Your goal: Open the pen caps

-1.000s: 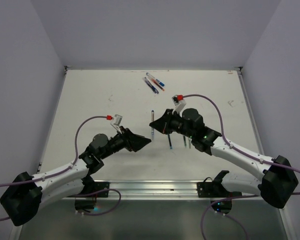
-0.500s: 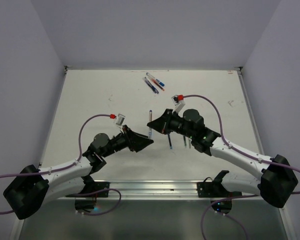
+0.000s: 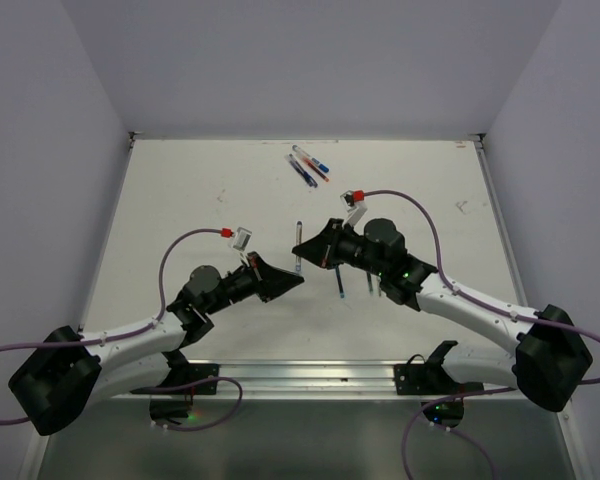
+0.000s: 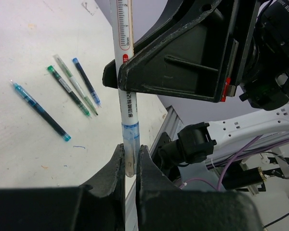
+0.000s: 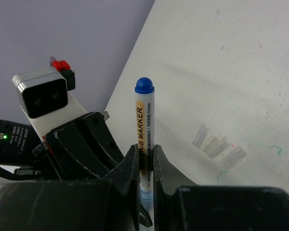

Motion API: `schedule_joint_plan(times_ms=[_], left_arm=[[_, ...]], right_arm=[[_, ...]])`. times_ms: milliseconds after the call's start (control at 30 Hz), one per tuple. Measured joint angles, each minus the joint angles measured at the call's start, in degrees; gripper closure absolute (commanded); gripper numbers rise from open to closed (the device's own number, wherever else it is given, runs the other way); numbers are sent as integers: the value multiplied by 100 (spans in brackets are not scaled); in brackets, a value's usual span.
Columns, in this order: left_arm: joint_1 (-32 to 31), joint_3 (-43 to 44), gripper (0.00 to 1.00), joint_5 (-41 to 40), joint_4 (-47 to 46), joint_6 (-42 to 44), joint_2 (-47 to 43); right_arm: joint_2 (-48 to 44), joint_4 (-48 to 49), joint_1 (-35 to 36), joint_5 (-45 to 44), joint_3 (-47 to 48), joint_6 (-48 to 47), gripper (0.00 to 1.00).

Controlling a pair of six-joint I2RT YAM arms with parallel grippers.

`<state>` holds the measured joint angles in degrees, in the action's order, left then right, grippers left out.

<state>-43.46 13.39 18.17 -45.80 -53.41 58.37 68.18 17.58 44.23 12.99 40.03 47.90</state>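
The left tool [image 4: 129, 151] has moved in and pressed shut. Now it pinches the cap [image 4: 129, 134] of the pen [image 4: 121, 29]. The right tool [image 5: 144, 151] still pinches the pen, held up over the table [image 3: 180, 200].

Black left hand [image 3: 299, 281] and right hand [image 3: 298, 248], white arm links [image 3: 130, 345], purple cables [image 3: 162, 268].

Overhead camera looks down; both wrist cameras closely share one pen [image 4: 126, 103].

You get bright, even light on the table [image 3: 180, 200]; shadows are soft, and both wrist views blur at their bottom edges.
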Motion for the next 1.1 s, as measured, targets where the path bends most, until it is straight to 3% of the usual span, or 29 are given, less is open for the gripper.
schedule_joint_plan(times_ms=[333, 733, 1100], left_arm=[[-7, 0, 100, -57, -33, 0, 0], [-24, -2, 100, -345, -402, 243, 24], [-72, -20, 100, -367, -737, 481, 22]], right_arm=[[-98, -83, -170, 11, -22, 66, 100], [-203, 173, -1246, 1353, -328, 1115, 100], [39, 131, -2258, 3213, -289, 1598, 100]])
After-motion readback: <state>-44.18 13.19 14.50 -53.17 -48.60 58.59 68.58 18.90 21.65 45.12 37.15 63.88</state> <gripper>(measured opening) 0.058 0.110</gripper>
